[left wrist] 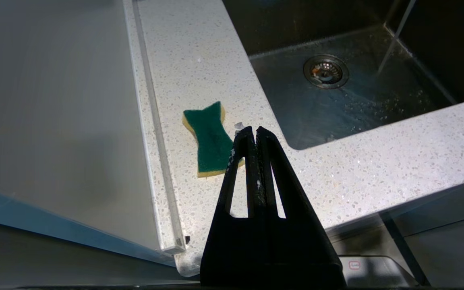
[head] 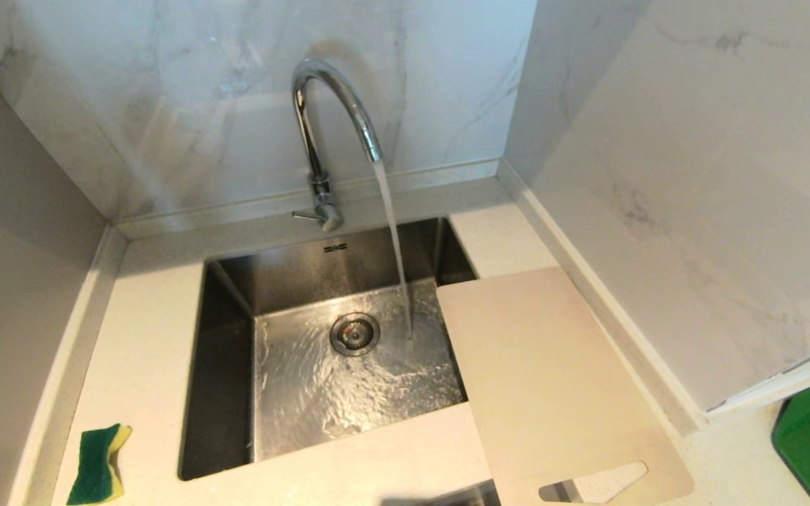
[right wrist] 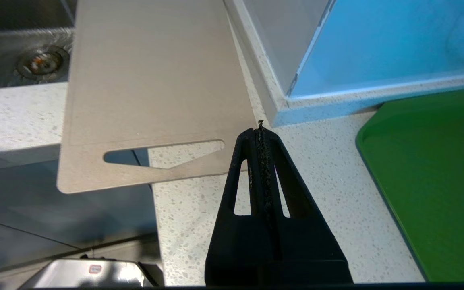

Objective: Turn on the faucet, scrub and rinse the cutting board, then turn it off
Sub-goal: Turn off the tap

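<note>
Water is discharged from the faucet [head: 328, 126] into the sink [head: 236, 295]. The cutting board [head: 553, 379] is laid across the sink's right rim, overhanging the table's [head: 145, 351] front edge. The left gripper [left wrist: 251, 133] and right gripper [right wrist: 259, 131] are pressed together, empty.

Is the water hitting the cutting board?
No, the stream from the faucet lands on the bare sink floor beside the drain, just left of the cutting board.

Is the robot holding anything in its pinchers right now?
No, nothing. The left gripper and right gripper are both shut and empty, above the speckled white countertop.
</note>
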Robot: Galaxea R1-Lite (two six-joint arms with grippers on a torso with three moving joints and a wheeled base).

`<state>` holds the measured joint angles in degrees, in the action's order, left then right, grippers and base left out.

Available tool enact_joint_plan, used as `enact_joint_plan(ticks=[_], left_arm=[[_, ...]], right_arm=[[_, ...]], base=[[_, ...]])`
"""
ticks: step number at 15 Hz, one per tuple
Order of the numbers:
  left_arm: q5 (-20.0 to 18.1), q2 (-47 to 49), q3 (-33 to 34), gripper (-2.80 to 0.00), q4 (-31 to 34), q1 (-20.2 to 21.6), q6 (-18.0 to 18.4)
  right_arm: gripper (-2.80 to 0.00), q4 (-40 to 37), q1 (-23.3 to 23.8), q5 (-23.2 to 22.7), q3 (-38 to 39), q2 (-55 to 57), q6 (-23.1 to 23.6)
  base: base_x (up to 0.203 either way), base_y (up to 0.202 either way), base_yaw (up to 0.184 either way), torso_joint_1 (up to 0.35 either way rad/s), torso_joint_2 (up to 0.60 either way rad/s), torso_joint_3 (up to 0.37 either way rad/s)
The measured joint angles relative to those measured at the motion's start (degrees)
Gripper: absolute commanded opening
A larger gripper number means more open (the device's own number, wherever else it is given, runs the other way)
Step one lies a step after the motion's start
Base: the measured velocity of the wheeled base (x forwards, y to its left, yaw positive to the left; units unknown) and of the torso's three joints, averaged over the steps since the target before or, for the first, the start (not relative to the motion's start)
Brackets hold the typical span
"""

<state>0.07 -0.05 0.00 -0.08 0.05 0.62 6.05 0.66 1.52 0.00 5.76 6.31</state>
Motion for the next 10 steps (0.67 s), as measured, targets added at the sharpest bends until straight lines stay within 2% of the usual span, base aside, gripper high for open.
enact_joint_plan(ticks=[3,5,7,10], left_arm=[[0.0,0.0,0.0,-2.8,0.0,0.0,0.0],[0.0,0.0,0.0,-2.8,0.0,0.0,0.0],[0.0,0.0,0.0,-2.8,0.0,0.0,0.0],[0.0,0.0,0.0,-2.8,0.0,0.0,0.0]], right_arm=[[-2.8,-2.0,-0.3,-1.6,0.0,-4.1,-0.4],[-2.8,-6.1,-0.3,-2.9,0.0,-5.1,0.4],[-2.8,-5.7,-0.3,-3.2,0.0,-5.5,1.2],[-2.8,-5.9,-0.3,-3.2,0.0,-5.7,-0.4]], base=[[0.0,0.0,0.0,0.0,0.0,0.0],[0.0,0.0,0.0,0.0,0.0,0.0],[0.0,0.0,0.0,0.0,0.0,0.0],[0.0,0.0,0.0,0.0,0.0,0.0]])
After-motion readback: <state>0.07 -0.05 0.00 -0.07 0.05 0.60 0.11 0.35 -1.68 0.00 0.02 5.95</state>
